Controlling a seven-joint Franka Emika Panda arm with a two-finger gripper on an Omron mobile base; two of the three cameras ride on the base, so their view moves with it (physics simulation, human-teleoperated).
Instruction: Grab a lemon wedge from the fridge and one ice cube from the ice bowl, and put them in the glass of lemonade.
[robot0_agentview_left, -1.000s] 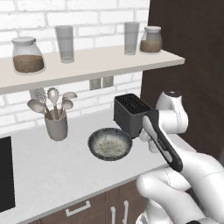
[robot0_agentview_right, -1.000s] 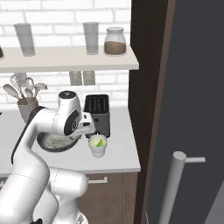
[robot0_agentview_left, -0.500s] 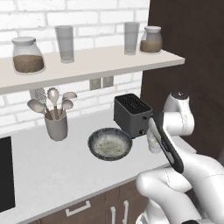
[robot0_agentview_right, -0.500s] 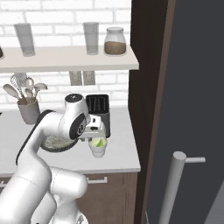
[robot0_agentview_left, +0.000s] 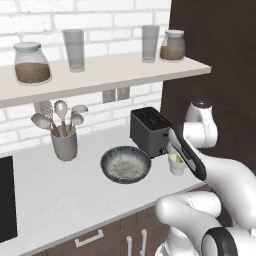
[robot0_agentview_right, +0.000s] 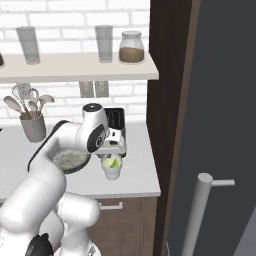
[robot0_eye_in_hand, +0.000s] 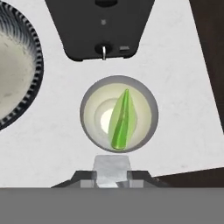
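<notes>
In the left base view, the small whitish translucent cup of pale lemonade (robot0_agentview_left: 176, 164) stood on the pale grey worktop (robot0_agentview_left: 60, 192), just beside the black toaster (robot0_agentview_left: 150, 131). The wide shallow dark grey ice bowl (robot0_agentview_left: 125, 164) lay near it, to the left. The white arm hung over the cup.

In the right base view, the cup (robot0_agentview_right: 112, 167) held a yellow-green lemon wedge (robot0_agentview_right: 114, 162). The bowl (robot0_agentview_right: 70, 160) was partly hidden behind the arm. The tall grey fridge door (robot0_agentview_right: 220, 115) stood at right with its silver bar handle (robot0_agentview_right: 198, 212).

In the hand view, the wedge (robot0_eye_in_hand: 122, 120) lay inside the cup (robot0_eye_in_hand: 119, 113). The pincer (robot0_eye_in_hand: 112, 171) was narrowly closed on a pale translucent ice cube (robot0_eye_in_hand: 112, 169) above the cup's near rim.
</notes>
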